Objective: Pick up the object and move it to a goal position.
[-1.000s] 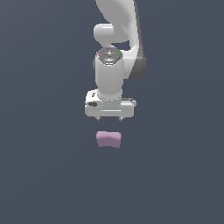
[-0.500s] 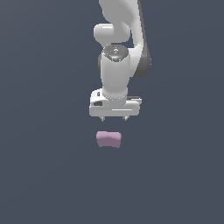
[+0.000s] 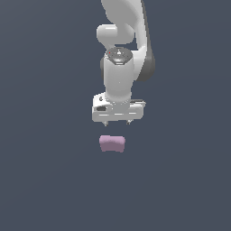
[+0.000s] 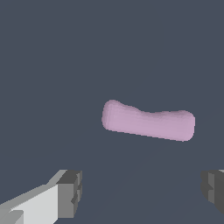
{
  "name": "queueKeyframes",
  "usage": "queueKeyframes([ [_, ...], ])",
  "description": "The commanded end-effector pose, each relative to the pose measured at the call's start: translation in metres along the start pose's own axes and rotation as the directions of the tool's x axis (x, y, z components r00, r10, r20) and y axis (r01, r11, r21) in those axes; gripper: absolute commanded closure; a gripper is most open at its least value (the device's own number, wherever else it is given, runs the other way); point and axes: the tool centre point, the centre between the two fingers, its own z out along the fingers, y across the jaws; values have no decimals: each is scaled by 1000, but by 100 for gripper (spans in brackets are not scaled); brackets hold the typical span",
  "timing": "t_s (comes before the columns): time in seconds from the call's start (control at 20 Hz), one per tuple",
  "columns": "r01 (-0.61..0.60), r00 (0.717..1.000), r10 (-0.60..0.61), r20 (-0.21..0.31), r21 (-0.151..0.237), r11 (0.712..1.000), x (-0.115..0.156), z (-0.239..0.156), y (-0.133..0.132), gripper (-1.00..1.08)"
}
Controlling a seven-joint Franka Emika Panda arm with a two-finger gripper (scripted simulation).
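In the exterior view, the white robot arm (image 3: 119,67) points down, and its top is cut off by the picture's edge. The claw (image 3: 117,122) hangs above the pink block (image 3: 112,143) and does not touch it. Only two tiny finger tips (image 3: 106,122) poke out under the claw's wide white body. The block lies on the plain dark counter (image 3: 45,180).

In the wrist view, the block (image 4: 148,121) is long, with round ends and a thin middle. The claw (image 4: 142,188) is open wide and holds nothing. One dark finger pad (image 4: 70,194) shows fully; the other is cut off at the picture's edge.
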Motion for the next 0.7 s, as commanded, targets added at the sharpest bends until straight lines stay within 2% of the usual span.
queueKeyframes([
  [0.0, 32, 999, -32, 2, 0, 999, 1, 1, 0, -92],
  [0.35, 169, 986, -169, 9, -1, 986, 5, 5, 2, -92],
  [0.65, 322, 946, -322, 16, 1, 947, 9, 10, 5, -92],
])
